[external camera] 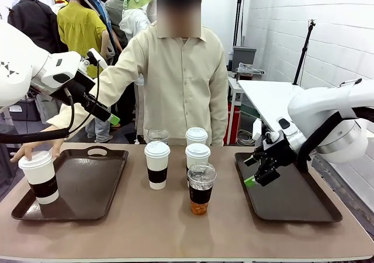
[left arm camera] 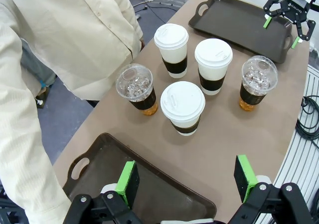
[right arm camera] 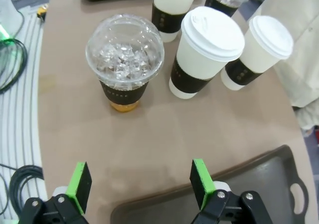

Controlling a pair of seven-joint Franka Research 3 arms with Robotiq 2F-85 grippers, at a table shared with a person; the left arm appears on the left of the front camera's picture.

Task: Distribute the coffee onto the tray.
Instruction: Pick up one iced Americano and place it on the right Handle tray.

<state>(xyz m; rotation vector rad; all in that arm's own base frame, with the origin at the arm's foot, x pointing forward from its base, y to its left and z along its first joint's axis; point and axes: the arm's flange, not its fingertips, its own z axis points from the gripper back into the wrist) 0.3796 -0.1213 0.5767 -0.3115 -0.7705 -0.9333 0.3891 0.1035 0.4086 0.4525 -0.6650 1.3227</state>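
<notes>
You are looking at a job that is only just getting going. The table (external camera: 117, 234) is carrying two dark trays. The left tray (external camera: 87, 187) is holding one white cup (external camera: 40, 178) at its near left corner, and the right tray (external camera: 292, 199) is lying bare. The person across from you is leaning in, with one hand (external camera: 26, 152) around the top of that cup.

Between the trays, five drinks are standing in a close cluster on the bare table. There are three more white cups with brown sleeves: one at the front left (external camera: 157, 166), one in the middle (external camera: 197, 156) and one behind it (external camera: 196, 135). The back clear cup (external camera: 158, 135) and the front clear cup (external camera: 201, 190) are both showing ice and amber drink.

Your left gripper (left arm camera: 187, 179) is hanging high over the inner part of the left tray, its fingers spread wide and gripping nothing. Your right gripper (right arm camera: 141, 180) is hovering low over the inner edge of the right tray, facing the cluster, also wide apart and empty. The front clear cup is sitting nearest to it.

So by my reckoning one cup of six is sitting on a tray and five are waiting, with the right tray not yet getting any.
</notes>
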